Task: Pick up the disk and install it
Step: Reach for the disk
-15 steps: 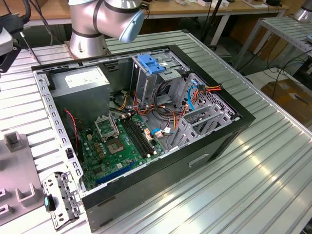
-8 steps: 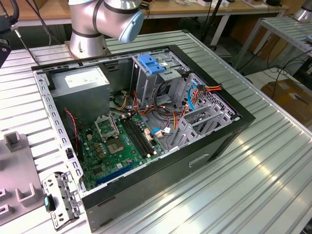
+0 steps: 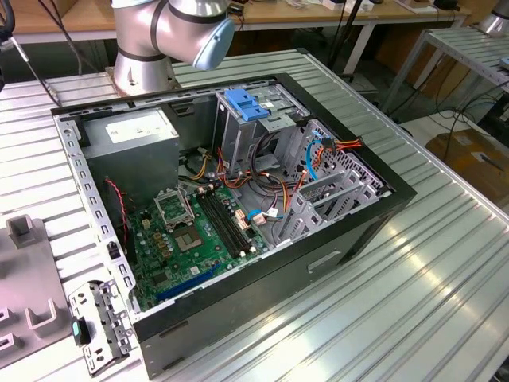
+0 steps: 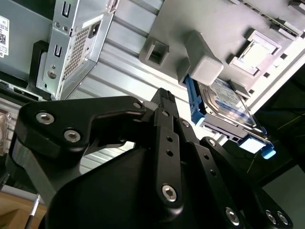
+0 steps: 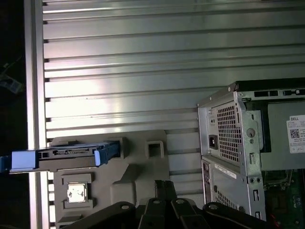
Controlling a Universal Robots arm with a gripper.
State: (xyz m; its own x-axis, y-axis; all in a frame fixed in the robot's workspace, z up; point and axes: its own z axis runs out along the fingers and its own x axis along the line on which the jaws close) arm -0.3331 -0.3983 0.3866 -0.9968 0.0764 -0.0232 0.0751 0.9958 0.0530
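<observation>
Blue-railed disk (image 5: 66,160) lengthwise along table ribs (image 5: 143,88)

We record the disk (image 4: 225,102) as grey metal with a white-and-blue label and bright blue rails. The fixture (image 5: 138,176) is plain grey, the motherboard (image 3: 184,245) green, the computer case (image 3: 342,243) black, the ribbed table (image 3: 429,302) silver.

The exterior view looks down into the open computer case (image 3: 350,239). Both closer wrist views share the disk (image 4: 224,102) (image 5: 66,157), its grey tray (image 4: 205,28) (image 5: 138,176) and the case's back.
</observation>
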